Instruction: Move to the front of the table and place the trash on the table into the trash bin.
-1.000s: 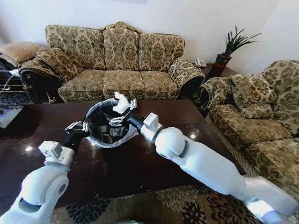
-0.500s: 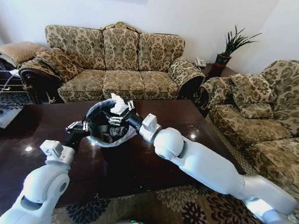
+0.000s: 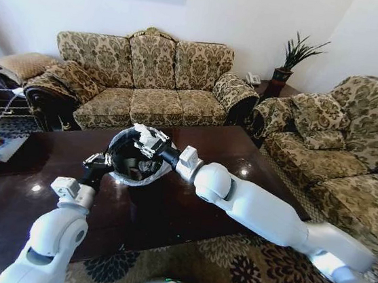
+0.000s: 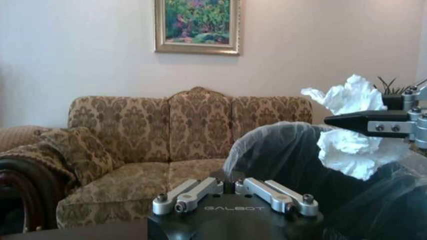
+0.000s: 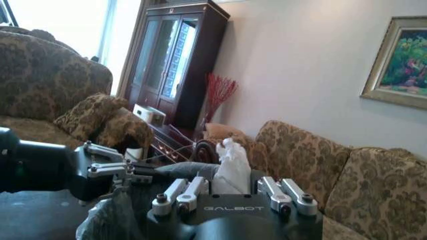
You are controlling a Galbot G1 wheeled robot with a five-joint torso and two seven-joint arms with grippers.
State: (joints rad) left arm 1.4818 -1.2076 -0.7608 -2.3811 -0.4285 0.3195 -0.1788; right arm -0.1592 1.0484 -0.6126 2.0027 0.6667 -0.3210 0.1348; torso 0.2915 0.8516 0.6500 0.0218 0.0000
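Note:
The trash bin [image 3: 134, 159], black with a white bag over its rim, stands tilted on the dark table [image 3: 187, 216]. My left gripper [image 3: 98, 161] is shut on the left side of the bin's rim; the left wrist view has that gripper [image 4: 230, 182] against the bag [image 4: 280, 150]. A crumpled white tissue [image 3: 142, 133], a piece of the trash, sits in my right gripper [image 3: 145, 142], closing on it just above the bin's mouth. From the right wrist the tissue [image 5: 233, 162] sticks up between my right gripper's [image 5: 230, 184] fingers, and the left wrist sees the same tissue [image 4: 347, 125].
A patterned sofa [image 3: 149, 75] stands behind the table and another sofa [image 3: 339, 145] to the right. A potted plant [image 3: 291, 57] occupies the corner between them. A dark floral rug [image 3: 229, 269] lies under the table's near edge.
My right gripper has gone from wide open to partly closed on the tissue. The left gripper and the bin have stayed put.

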